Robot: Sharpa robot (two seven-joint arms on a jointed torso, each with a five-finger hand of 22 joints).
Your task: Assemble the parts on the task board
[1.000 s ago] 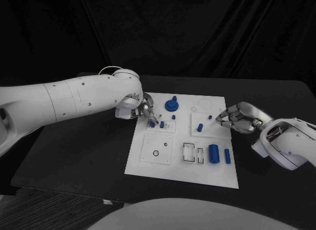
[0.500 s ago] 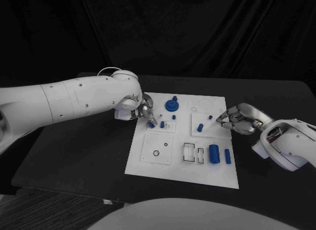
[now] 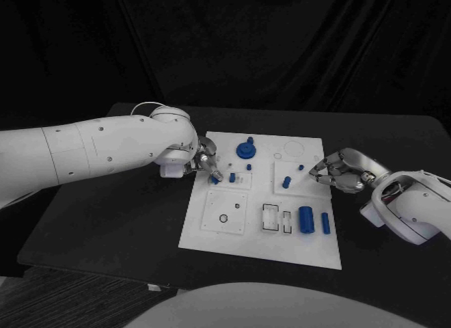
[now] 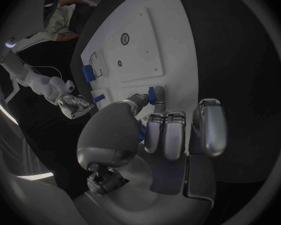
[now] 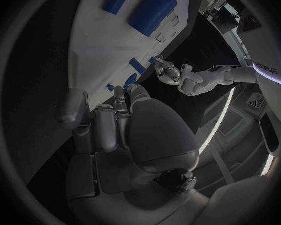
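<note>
Fingertips of the left hand [image 3: 208, 162] pinch a small blue part [image 3: 216, 179] at the left edge of the white task board [image 3: 236, 239], mid-frame, its seating hidden behind them, while the right hand [image 3: 341, 171], fingers curled on nothing visible, hovers at the board's right edge.

The scene around me is dim: the backdrop and table [image 3: 117, 225] sink into near-black, and only the board [image 3: 285, 246] and my white arms stand out bright. Light falls from above, putting a soft sheen on my left arm and small glints on my left hand [image 3: 208, 161] and right hand [image 3: 342, 171]. Shadows on the board are faint. My wrist views bend straight edges into curves inside a dark ring, and my nearest fingers [image 4: 209, 130] look soft and slightly blurred. A bright strip glares at the right wrist view's rim.
</note>
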